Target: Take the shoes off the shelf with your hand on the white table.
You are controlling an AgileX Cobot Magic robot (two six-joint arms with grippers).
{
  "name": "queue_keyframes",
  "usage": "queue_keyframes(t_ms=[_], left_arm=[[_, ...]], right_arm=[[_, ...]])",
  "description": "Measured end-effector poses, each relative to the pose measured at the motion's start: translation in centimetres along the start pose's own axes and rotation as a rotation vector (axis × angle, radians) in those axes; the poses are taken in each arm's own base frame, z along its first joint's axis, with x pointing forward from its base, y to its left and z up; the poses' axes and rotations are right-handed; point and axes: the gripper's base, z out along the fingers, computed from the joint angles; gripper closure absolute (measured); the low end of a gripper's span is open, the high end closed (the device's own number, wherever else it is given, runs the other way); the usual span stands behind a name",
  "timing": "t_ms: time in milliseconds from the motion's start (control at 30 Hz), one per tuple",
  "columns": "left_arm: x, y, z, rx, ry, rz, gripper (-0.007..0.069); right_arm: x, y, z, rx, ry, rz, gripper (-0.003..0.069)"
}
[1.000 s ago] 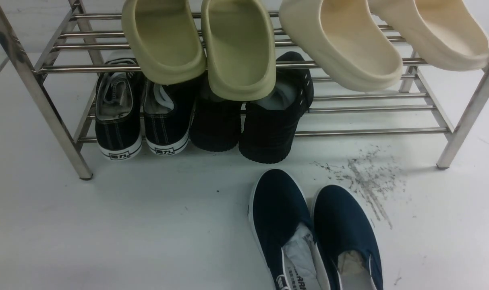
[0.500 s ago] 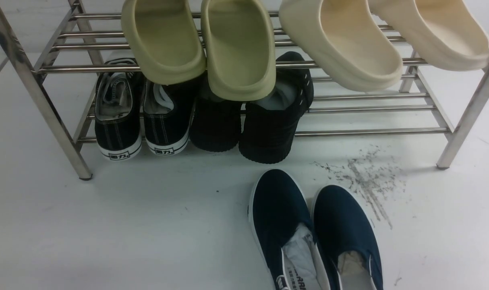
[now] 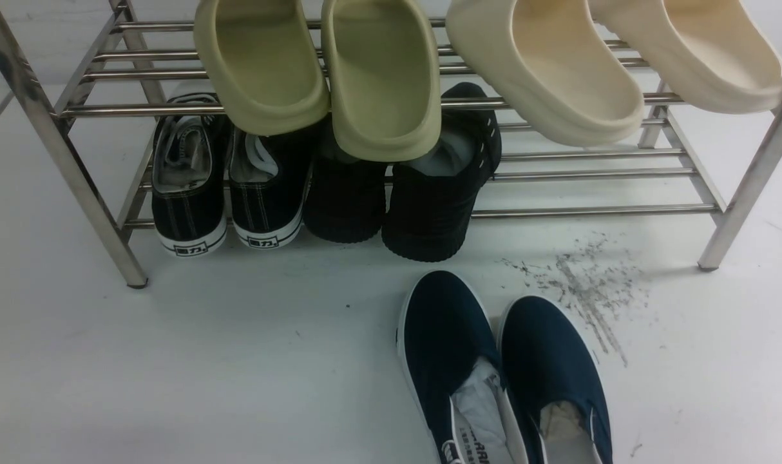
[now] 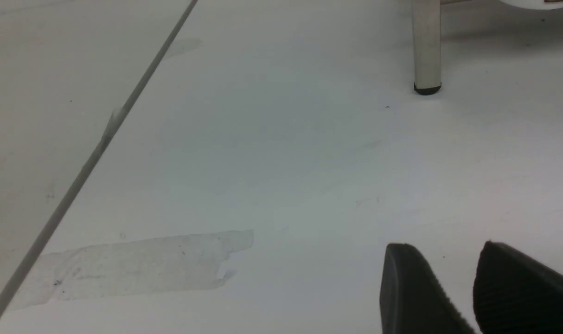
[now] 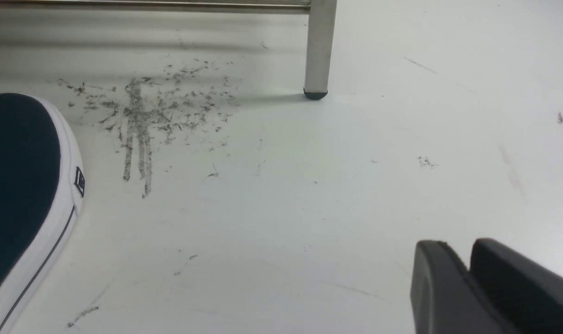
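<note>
The shoes, a navy slip-on pair with white soles (image 3: 442, 335), stand side by side on the white table (image 3: 236, 361) in front of the shelf (image 3: 591, 209), toes toward it. One toe (image 5: 17, 185) shows in the right wrist view. Neither gripper appears in the front view. My left gripper (image 4: 444, 248) hovers over bare table near a shelf leg (image 4: 426, 46), open, nothing between its fingers. My right gripper (image 5: 457, 243) is partly open and empty, well to the side of the shoe, near another shelf leg (image 5: 319, 46).
On the lower tier sit black lace-up sneakers (image 3: 227, 187) and all-black shoes (image 3: 397, 193). Olive slides (image 3: 320, 71) and cream slides (image 3: 610, 58) hang over the top tier. Grey scuff marks (image 3: 584, 283) lie beside the navy pair. A tape patch (image 4: 133, 264) is on the table.
</note>
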Motion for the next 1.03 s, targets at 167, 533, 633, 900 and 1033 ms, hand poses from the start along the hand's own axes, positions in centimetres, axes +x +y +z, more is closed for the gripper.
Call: queue_keyframes(t_ms=[167, 533, 633, 900, 1033], left_arm=[[0.0, 0.0, 0.0, 0.0, 0.0, 0.0, 0.0385], [0.0, 0.0, 0.0, 0.0, 0.0, 0.0, 0.0385], [0.0, 0.0, 0.0, 0.0, 0.0, 0.0, 0.0385], [0.0, 0.0, 0.0, 0.0, 0.0, 0.0, 0.0385], [0.0, 0.0, 0.0, 0.0, 0.0, 0.0, 0.0385]], right_arm=[[0.0, 0.0, 0.0, 0.0, 0.0, 0.0, 0.0529], [0.0, 0.0, 0.0, 0.0, 0.0, 0.0, 0.0515], [0.0, 0.0, 0.0, 0.0, 0.0, 0.0, 0.051], [0.0, 0.0, 0.0, 0.0, 0.0, 0.0, 0.0498], [0.0, 0.0, 0.0, 0.0, 0.0, 0.0, 0.0494]])
